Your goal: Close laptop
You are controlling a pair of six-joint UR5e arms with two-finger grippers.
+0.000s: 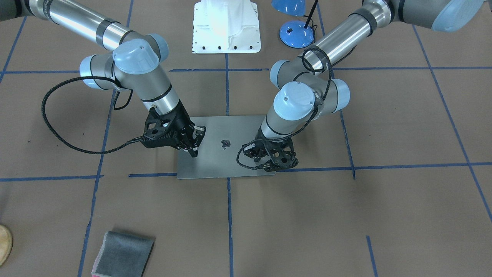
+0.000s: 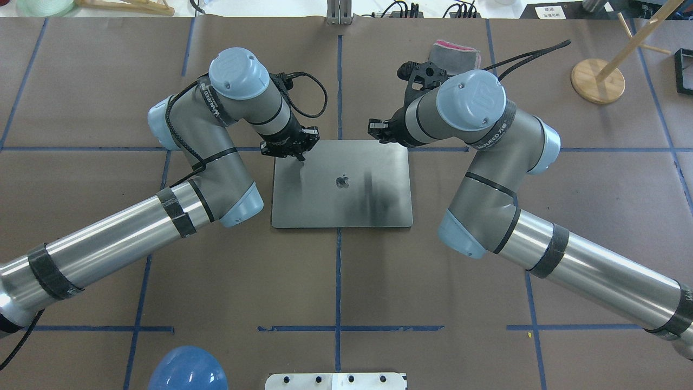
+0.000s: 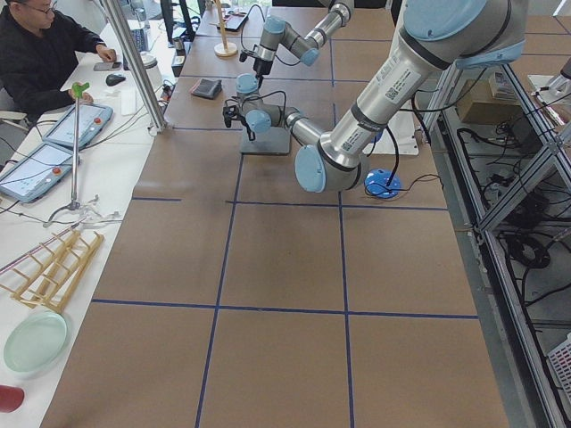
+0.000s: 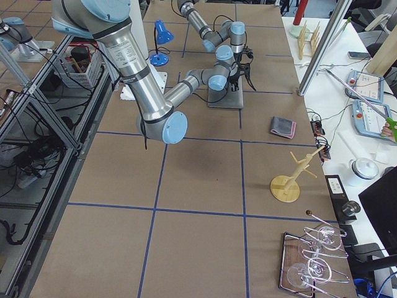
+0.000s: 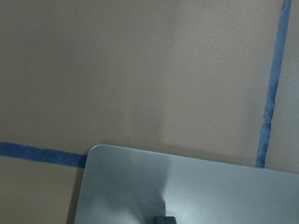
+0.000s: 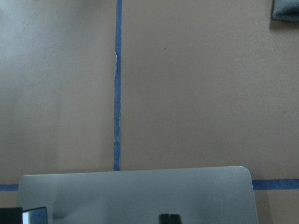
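The grey laptop (image 1: 226,161) lies shut and flat on the table, its lid up with the dark apple logo showing (image 2: 346,206). My left gripper (image 2: 299,156) is shut, with its tip down on the lid near the far left corner; in the front-facing view it is on the right (image 1: 251,154). My right gripper (image 2: 379,131) is shut, at the lid's far right corner (image 1: 194,152). Each wrist view shows a far corner of the lid (image 5: 210,186) (image 6: 140,191) with a dark fingertip at the bottom edge.
A grey folded cloth (image 2: 455,51) lies beyond the right arm (image 1: 123,254). A wooden stand (image 2: 598,81) is at the far right. A blue lamp (image 1: 296,32) and the white robot base (image 1: 226,27) are on the robot's side.
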